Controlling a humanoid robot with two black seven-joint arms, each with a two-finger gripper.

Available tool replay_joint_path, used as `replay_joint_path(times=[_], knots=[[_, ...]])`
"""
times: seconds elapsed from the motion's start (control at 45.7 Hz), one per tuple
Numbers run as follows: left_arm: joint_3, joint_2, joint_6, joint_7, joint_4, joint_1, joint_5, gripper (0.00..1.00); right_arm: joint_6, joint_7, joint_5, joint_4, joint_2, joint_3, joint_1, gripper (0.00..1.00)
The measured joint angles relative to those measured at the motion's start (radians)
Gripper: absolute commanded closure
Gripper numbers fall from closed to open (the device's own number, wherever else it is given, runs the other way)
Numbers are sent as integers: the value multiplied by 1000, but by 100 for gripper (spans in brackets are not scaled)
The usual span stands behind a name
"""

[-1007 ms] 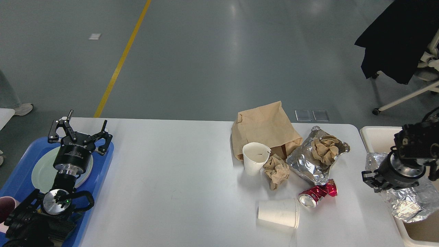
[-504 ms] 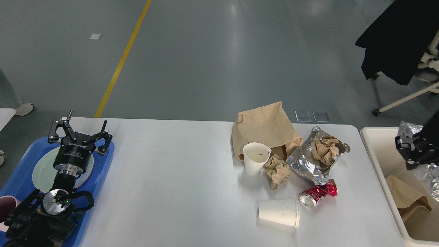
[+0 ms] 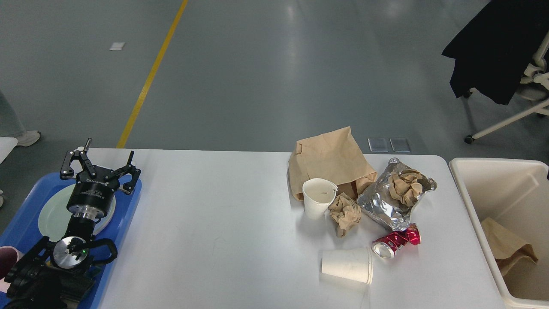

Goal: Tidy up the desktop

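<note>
The white desktop point(image 3: 214, 223) spans the middle of the head view. Litter lies at its right: a brown paper bag point(image 3: 330, 161), an upright white paper cup point(image 3: 317, 197), a crumpled brown paper point(image 3: 345, 212), a foil bag point(image 3: 392, 201) with brown paper inside, a crushed red can point(image 3: 396, 242) and a white cup on its side point(image 3: 348, 265). My left gripper point(image 3: 101, 165) is open and empty above the blue tray, far left of the litter. My right gripper is out of view.
A blue tray point(image 3: 128, 210) holding a pale green plate point(image 3: 53, 212) sits at the desktop's left edge. A cream bin point(image 3: 497, 180) stands off the right edge with brown paper point(image 3: 508, 249) inside. A chair with dark cloth point(image 3: 502, 51) stands at the back right.
My right arm, which held a foil bag over the cream bin, has moved right and left the view; the foil bag no longer shows. My left arm has not moved.
</note>
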Motion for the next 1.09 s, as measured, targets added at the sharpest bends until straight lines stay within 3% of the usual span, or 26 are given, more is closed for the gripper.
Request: replay_joint_path(times=[0.131,0.263,0.591,1.095], knots=[[0,0,0,0,0,0,0,4,-17,0,-2,-241,-17,251,-326,100],[0,0,0,0,0,0,0,4,-111,0,-3,-448,41,453,-625,100],[-1,0,0,0,0,0,0,4,-317,-5,-2,-941,365,558,-1083,100],[0,0,1,0,0,-1,0,4,-335,-8,2,-999,418,562,-1156,100]])
